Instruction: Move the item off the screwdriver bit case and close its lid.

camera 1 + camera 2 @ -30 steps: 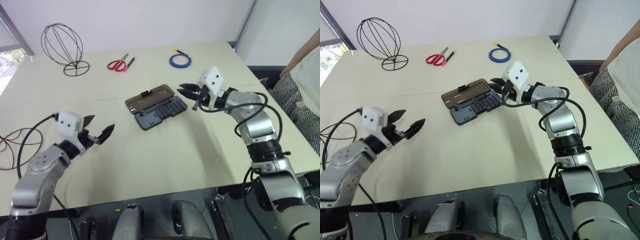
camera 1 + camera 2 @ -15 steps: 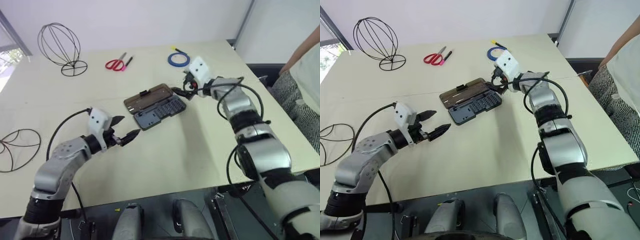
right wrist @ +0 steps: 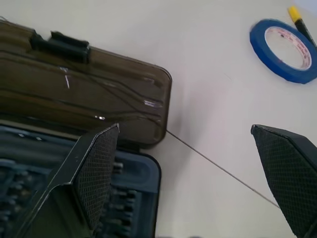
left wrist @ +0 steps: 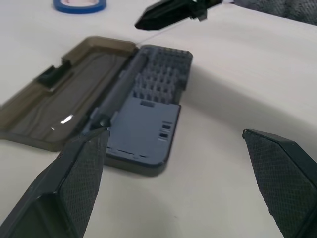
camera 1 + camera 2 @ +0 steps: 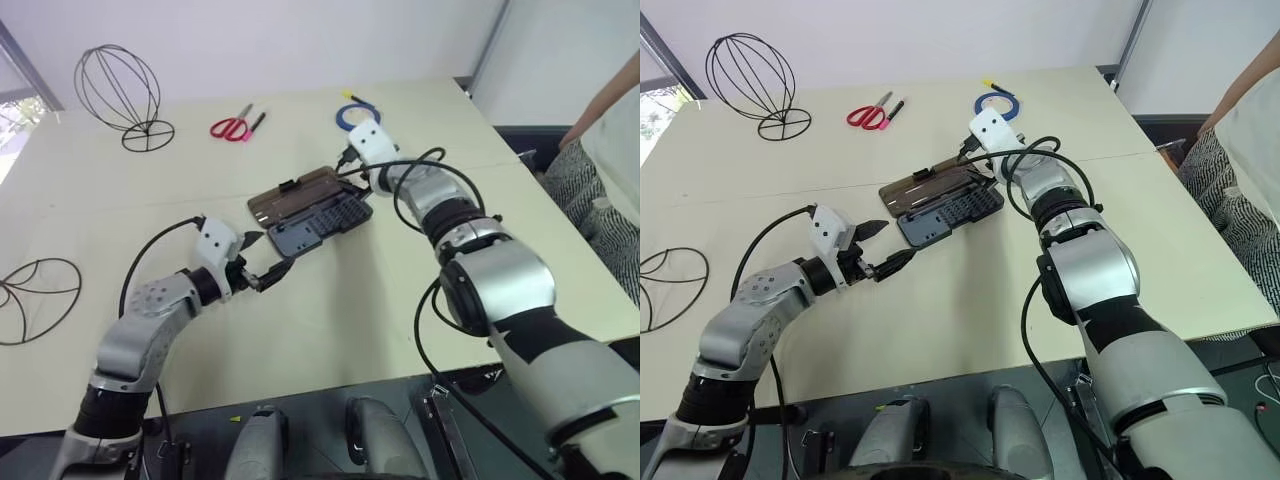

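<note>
Flanking the open screwdriver bit case (image 5: 310, 213), both grippers' jaws stand wide apart, holding nothing

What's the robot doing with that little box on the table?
The robot has both hands at the screwdriver bit case, which lies open with its lid flat on the table. The left hand is open at the case's near end, and the right hand, open too, is at the far end by the lid. Neither holds anything. Nothing sits on the case; one wire frame stands far off.
</note>
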You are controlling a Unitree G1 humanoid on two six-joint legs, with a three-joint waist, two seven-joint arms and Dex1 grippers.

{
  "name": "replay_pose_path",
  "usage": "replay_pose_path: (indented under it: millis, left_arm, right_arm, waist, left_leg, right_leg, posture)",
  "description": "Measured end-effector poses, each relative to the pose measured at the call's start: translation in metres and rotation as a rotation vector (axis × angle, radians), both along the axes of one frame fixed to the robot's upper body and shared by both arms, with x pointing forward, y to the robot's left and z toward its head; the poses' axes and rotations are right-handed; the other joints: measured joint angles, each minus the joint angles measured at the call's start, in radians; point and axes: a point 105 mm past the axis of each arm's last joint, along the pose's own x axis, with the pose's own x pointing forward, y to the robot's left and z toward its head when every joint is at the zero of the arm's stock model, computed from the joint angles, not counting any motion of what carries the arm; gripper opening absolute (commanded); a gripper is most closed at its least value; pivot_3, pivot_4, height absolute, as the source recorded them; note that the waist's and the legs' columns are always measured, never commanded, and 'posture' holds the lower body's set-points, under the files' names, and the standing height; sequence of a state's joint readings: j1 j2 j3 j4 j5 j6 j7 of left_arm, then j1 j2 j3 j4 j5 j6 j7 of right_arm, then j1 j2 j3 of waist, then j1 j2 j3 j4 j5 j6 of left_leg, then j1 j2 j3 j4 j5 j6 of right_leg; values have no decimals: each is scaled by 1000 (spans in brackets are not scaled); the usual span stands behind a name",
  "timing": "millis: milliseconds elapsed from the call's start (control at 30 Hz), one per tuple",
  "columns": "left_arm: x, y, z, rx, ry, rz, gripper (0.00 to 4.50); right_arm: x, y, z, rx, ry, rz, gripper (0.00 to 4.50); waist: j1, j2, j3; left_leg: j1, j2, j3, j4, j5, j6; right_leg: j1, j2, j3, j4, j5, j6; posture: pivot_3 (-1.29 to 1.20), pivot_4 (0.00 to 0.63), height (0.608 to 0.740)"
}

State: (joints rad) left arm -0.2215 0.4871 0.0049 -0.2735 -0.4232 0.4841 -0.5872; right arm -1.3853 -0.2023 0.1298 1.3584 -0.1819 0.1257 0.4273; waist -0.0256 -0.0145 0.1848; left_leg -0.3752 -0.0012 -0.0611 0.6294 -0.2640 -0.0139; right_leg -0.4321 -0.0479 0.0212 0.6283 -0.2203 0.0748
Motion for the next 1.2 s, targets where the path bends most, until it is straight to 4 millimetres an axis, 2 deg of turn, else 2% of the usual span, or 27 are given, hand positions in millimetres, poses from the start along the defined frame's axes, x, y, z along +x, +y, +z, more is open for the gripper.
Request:
replay_pose_path:
  millis: [167,300,333,367,400,467,533,600,700,767,1067,1200]
  left_arm:
    - [8,5,15,-6,-69,35,4500]
    - [22,21,28,-23,-125,128,4500]
    - [25,26,31,-25,-133,156,4500]
    - [29,31,33,-27,-142,184,4500]
    - [32,36,34,-28,-144,205,4500]
    - [35,40,32,-19,-139,223,4500]
    - [39,42,30,-7,-135,227,4500]
    - [45,44,26,14,-127,225,4500]
    - [60,42,22,41,-112,227,4500]
    - [70,40,18,62,-98,228,4500]
    - [131,41,11,138,20,373,4500]
    - [142,36,0,153,104,417,4500]
  right_arm:
    - [-8,13,16,-9,-112,220,4440]
    - [-18,2,25,-15,-167,337,4440]
    - [-22,-3,24,0,-166,359,4440]
    - [-28,-10,20,20,-165,385,3951]
    - [-38,-15,14,29,-165,413,4376]
    - [-54,-21,1,37,-138,443,4485]
    - [-81,-24,-10,44,-106,482,4485]
    - [-98,-23,-13,36,-96,483,4485]
    - [-112,-16,-2,41,-141,451,4485]
    - [-116,-12,6,55,-174,421,4485]
    - [-131,8,14,85,-264,382,4485]
    - [-132,11,11,79,-274,366,4485]
  waist:
    - [-8,0,0]
    - [-13,0,0]
    - [-14,0,0]
    - [-14,0,0]
    - [-14,0,0]
    - [-13,0,1]
    - [-11,0,1]
    - [-15,1,1]
    - [-15,1,1]
    - [-14,0,1]
    - [11,-1,2]
    - [11,-1,2]
  left_leg:
    - [0,0,0,0,0,0]
    - [0,0,0,1,0,0]
    - [0,0,0,0,0,0]
    - [0,0,-1,0,0,0]
    - [0,0,-1,0,0,0]
    - [0,0,-1,0,0,0]
    - [0,0,-1,0,0,0]
    - [0,0,-1,1,0,0]
    - [1,0,-1,2,0,-1]
    - [1,0,-1,2,1,-1]
    - [-1,-1,-1,2,1,-1]
    - [-1,-2,-1,2,1,-1]
  right_leg:
    - [0,0,0,0,0,0]
    - [0,0,0,1,0,1]
    - [0,0,0,1,0,1]
    - [0,0,-1,1,0,1]
    - [0,0,0,1,0,1]
    - [0,0,-1,1,0,1]
    - [0,0,-1,2,0,1]
    - [0,0,0,2,0,1]
    - [0,1,-1,3,0,1]
    - [0,1,-1,3,0,1]
    - [0,0,-2,2,0,1]
    - [0,0,-2,1,0,1]
  posture:
    - [0,150,740]
    - [0,150,740]
    - [0,150,740]
    - [0,150,740]
    - [0,150,740]
    - [0,150,740]
    - [0,150,740]
    - [0,150,740]
    - [0,150,740]
    - [0,150,740]
    - [0,150,740]
    - [0,150,740]
